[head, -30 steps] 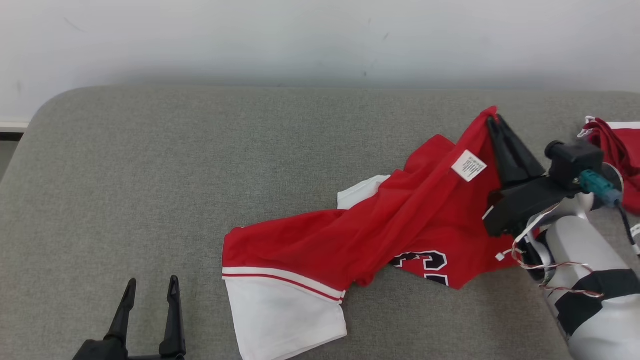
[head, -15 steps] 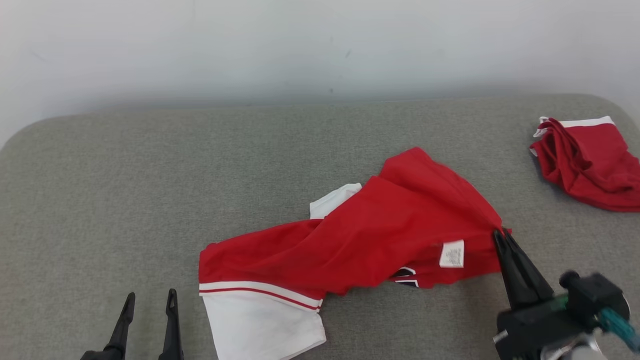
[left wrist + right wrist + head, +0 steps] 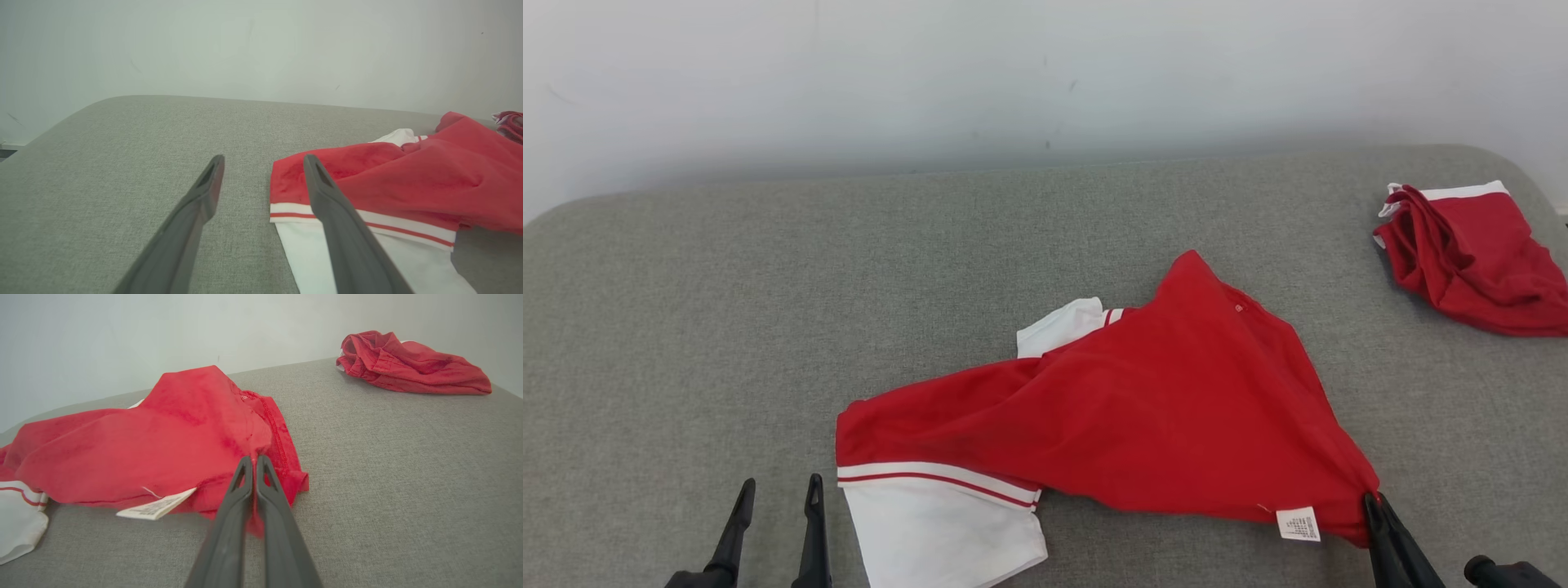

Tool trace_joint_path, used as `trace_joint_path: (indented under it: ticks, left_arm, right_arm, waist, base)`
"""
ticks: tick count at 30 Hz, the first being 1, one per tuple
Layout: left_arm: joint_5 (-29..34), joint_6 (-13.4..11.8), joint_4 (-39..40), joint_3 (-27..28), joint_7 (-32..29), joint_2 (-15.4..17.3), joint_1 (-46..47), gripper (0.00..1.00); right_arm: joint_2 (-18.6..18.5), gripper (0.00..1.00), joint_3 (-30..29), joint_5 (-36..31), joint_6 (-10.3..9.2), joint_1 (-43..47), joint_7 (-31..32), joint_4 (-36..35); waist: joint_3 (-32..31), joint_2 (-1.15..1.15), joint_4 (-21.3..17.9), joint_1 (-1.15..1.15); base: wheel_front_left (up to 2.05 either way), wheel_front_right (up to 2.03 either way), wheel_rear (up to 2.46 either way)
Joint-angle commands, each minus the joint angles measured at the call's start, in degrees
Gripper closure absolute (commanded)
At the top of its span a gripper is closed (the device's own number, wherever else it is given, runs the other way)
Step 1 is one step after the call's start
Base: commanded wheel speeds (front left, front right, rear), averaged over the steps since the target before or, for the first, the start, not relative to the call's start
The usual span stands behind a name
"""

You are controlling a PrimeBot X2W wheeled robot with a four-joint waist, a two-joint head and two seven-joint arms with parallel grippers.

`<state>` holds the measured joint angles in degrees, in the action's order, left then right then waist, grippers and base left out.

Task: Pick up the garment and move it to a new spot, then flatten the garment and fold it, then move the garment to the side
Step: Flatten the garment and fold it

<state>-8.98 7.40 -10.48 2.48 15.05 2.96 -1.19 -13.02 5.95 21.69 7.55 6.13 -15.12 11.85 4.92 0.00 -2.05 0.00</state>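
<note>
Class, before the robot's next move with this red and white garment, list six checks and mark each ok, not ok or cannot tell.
1. Right claw shut on the garment corner: ok.
2. Left claw open, holding nothing: ok.
3. Garment flat: not ok, bunched and twisted.
4. Room on the grey surface left of the garment for spreading: ok.
5. Second red garment apart from the held one: ok.
6. Grip catches one layer or several: cannot tell.

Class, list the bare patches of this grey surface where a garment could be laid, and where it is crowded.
Bare: the grey surface left of the jersey to the wall; the strip between jersey and red pile. Crowded: where the right gripper pinches cloth.
</note>
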Motion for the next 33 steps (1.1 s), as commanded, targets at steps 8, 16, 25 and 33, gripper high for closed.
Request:
trace_joint_path:
  ticks: [8, 16, 25, 33]
  left_arm:
    - [0.59, 0.06, -0.22, 0.63, 0.17, 0.10, -0.84, 0.00]
    - [0.64, 0.09, 0.67, 1.52, 0.17, 0.11, -1.51, 0.00]
    - [1.38, 0.06, 3.56, 3.07, 0.17, 0.08, -3.44, 0.00]
    - [2.07, -0.43, 5.17, 4.34, 0.17, 0.04, -4.59, 0.00]
  right_arm:
    - [1.34, 0.00, -2.72, -1.93, -0.15, -1.51, 0.00, -3.14]
    - [1.92, 0.00, -4.35, -3.27, -0.15, -1.89, -0.01, -5.86]
    - [2.95, 0.00, -5.21, -4.62, -0.15, -0.44, -0.01, -7.86]
    - [3.68, 0.00, -5.31, -5.69, -0.15, 0.33, -0.01, -8.34]
  waist:
    - [-0.89, 0.00, 0.05, 0.00]
    - [-2.61, 0.00, 0.42, 0.00]
    - [-4.20, 0.00, 0.73, 0.00]
    - [-4.89, 0.00, 1.35, 0.00]
  base:
    - [0.00, 0.00, 0.00]
    - [0.00, 0.00, 0.00]
    - [0.00, 0.00, 0.00]
    - [0.00, 0.00, 0.00]
